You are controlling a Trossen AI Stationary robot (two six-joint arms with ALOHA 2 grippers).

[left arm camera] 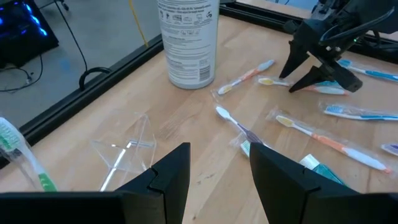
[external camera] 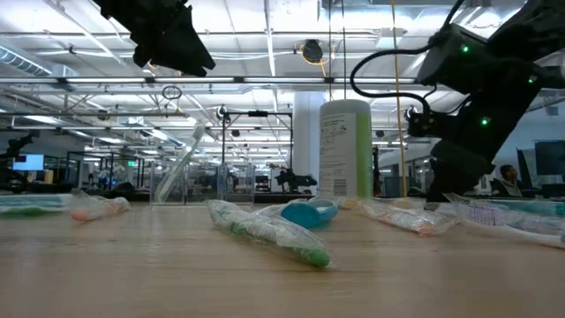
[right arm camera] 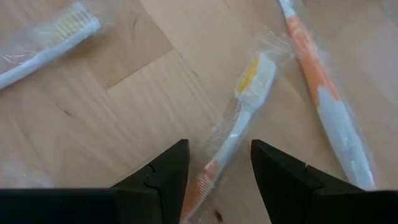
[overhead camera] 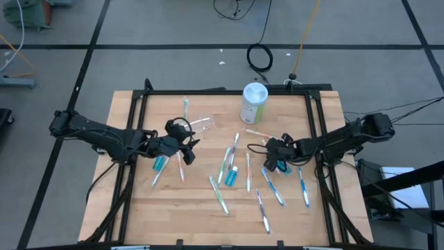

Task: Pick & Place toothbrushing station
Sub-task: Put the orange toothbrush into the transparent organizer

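- Left pincer (overhead camera: 182,142) hovers over the left part of the desk (overhead camera: 132,208), jaws parted, nothing between them. In its wrist view the gap points at a wrapped toothbrush; the clear cup (left arm camera: 127,148) is off to the left.
- Clear cup (overhead camera: 202,123) stands with a green-handled toothbrush in it near the far-left area of the desk. The station isn't assembled yet; it seems to be the place everything has to go into.
- Toothbrushes, wrapped in clear film, are mostly scattered flat across the desk from left to right. I count roughly a dozen from above, exact number hard to fix because some overlap. One green-handled brush (overhead camera: 186,107) leans in the clear cup at the far left, and a cluster (overhead camera: 227,161) sits mid-desk.
- Teal tubes: three that I can make out, one by the left pincer (overhead camera: 159,164), one mid-desk (overhead camera: 232,175), one under the right pincer.
- One pale-green canister (overhead camera: 254,103) with a white lid stands upright at the far edge, centre. It's not part of the station.
- Right pincer (overhead camera: 272,157) sits low over the right part of the desk, jaws parted and empty. Its wrist view shows an orange-and-white brush with a yellow head (right arm camera: 239,121) lying between the fingertips' line, so it's likely set up to pinch that one.
- A second orange-and-white brush (right arm camera: 326,93) lies just beside it, apart.
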